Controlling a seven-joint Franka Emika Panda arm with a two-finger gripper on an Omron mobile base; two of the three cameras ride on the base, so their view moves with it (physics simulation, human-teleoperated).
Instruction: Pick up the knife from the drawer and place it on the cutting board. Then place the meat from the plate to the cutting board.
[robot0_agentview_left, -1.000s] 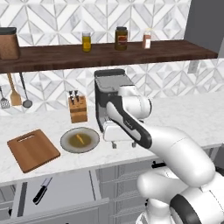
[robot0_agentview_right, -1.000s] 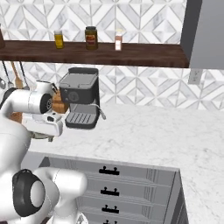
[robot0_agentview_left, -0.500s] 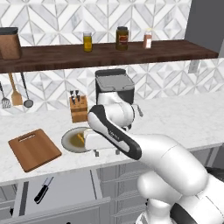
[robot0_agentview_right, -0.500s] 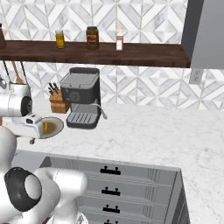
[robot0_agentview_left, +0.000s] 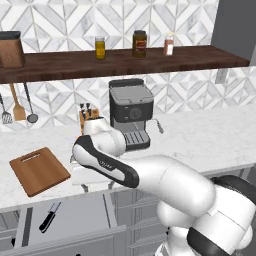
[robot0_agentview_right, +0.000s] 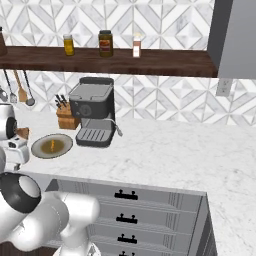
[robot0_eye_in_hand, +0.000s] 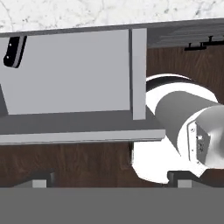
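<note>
The drawer (robot0_agentview_left: 75, 218) is pulled open below the counter, and the knife (robot0_agentview_left: 49, 217) lies in it with its black handle toward me. The cutting board (robot0_agentview_left: 39, 171) rests bare on the counter at the left. The olive-grey plate (robot0_agentview_right: 51, 146) carries the small orange meat (robot0_agentview_right: 52, 145); in the left base view my arm hides it. My gripper (robot0_agentview_left: 86, 187) hangs well above the drawer, near the counter's front edge, pointing down. In the hand view its fingertips (robot0_eye_in_hand: 40, 178) stand wide apart, open and holding nothing, over the brown floor in front of the drawer, with the knife handle (robot0_eye_in_hand: 13, 51) at the upper left.
A black coffee machine (robot0_agentview_left: 130, 112) and a wooden knife block (robot0_agentview_left: 87, 117) stand behind the plate. Utensils (robot0_agentview_left: 18, 102) hang on the wall, and jars (robot0_agentview_left: 140, 43) line the shelf. Closed drawers (robot0_agentview_right: 124, 194) lie to the right. My own white base (robot0_eye_in_hand: 183, 127) shows beneath the drawer.
My arm has swung left and down from the coffee machine, across the plate, to above the open drawer. Knife, board and meat stay put.
</note>
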